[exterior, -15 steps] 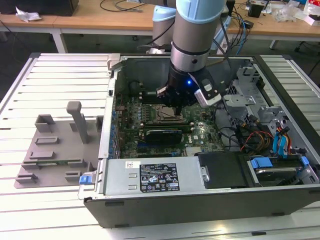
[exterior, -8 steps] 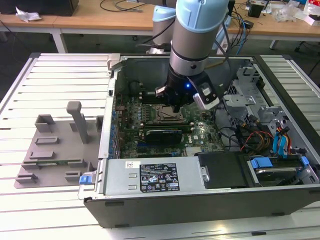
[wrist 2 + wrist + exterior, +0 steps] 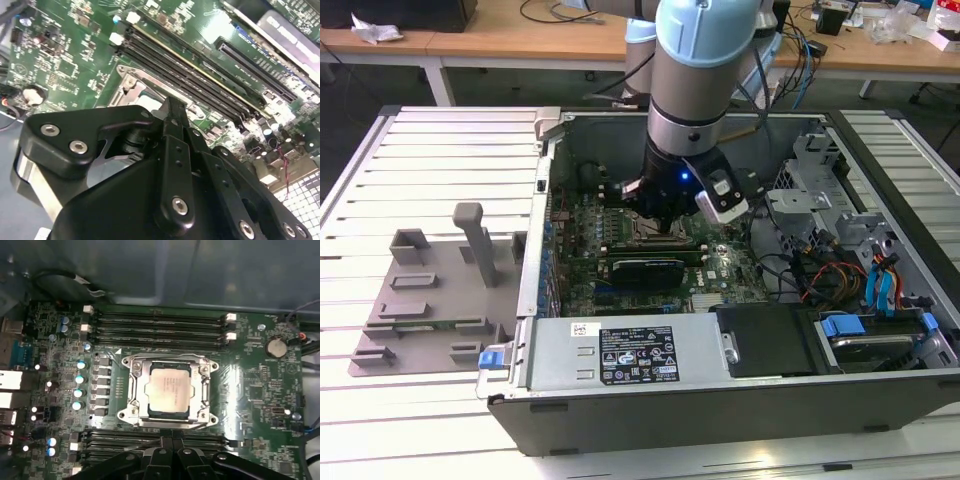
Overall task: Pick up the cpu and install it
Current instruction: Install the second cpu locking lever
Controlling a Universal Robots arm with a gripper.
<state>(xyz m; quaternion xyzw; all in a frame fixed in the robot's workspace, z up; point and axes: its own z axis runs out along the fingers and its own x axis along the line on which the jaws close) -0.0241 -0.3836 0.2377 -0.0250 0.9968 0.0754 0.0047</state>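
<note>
The cpu, a pale silvery square, lies flat inside the metal socket frame on the green motherboard. In the second wrist view a pale corner of the cpu shows behind the black finger linkage. My gripper hovers over the socket. Its fingers are shut together with nothing between them. In the exterior view the gripper hangs low inside the open computer case, over the board's middle.
Rows of memory slots flank the socket on two sides. A dark expansion card and cable bundles lie in the case. A grey fixture plate with upright posts stands at the exterior view's left on the slatted table.
</note>
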